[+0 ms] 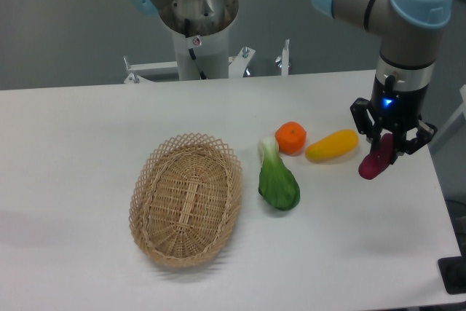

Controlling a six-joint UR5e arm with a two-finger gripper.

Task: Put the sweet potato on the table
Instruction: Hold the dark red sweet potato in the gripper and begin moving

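The magenta-purple sweet potato (376, 159) hangs tilted in my gripper (390, 140) at the right side of the white table (73, 151). The gripper is shut on its upper end. The potato's lower end is well clear of the tabletop. It is just right of the yellow-orange vegetable (332, 146).
A round orange fruit (290, 137) and a green leafy bok choy (277, 180) lie mid-table. An empty oval wicker basket (186, 198) lies left of them. The arm's base (198, 30) stands at the back. The table's right edge is close to the gripper.
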